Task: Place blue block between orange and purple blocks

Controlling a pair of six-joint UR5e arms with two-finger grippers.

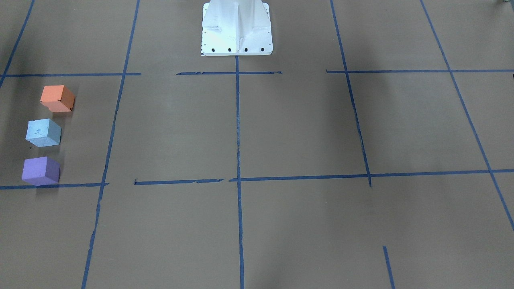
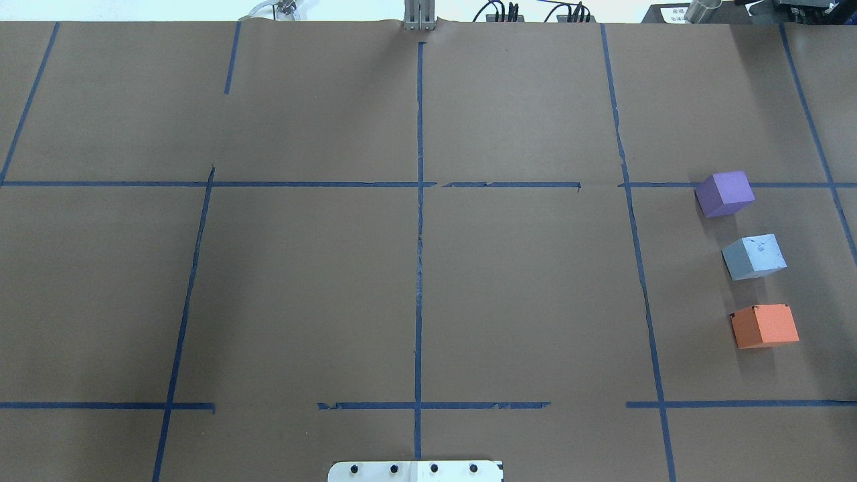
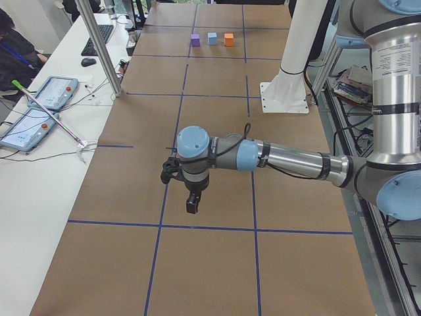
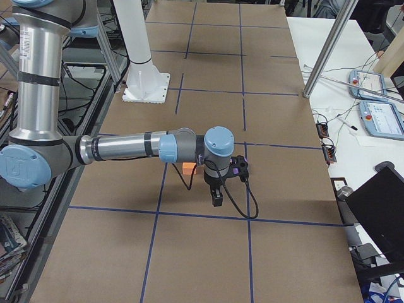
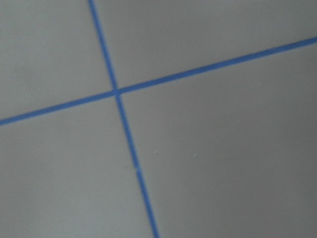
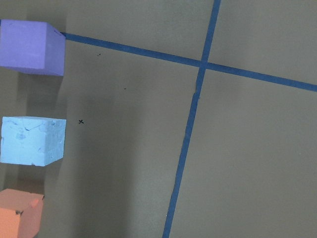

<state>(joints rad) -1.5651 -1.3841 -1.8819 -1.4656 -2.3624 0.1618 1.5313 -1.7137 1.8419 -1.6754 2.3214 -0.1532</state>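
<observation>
The blue block (image 2: 753,256) sits on the brown table in a row between the purple block (image 2: 724,193) and the orange block (image 2: 764,326), apart from both. The row also shows in the front-facing view: orange (image 1: 57,98), blue (image 1: 43,132), purple (image 1: 41,170). The right wrist view has all three at its left edge: purple (image 6: 32,47), blue (image 6: 32,141), orange (image 6: 19,215). My right gripper (image 4: 216,196) hangs above the table beside the row and holds nothing; I cannot tell if it is open. My left gripper (image 3: 191,204) hangs far from the blocks; I cannot tell its state either.
Blue tape lines (image 2: 419,221) divide the table into a grid. The white robot base (image 1: 237,28) stands at the table's middle edge. A side desk with tablets (image 3: 39,108), a keyboard and cables, and a metal pole (image 3: 99,46), run along the far side.
</observation>
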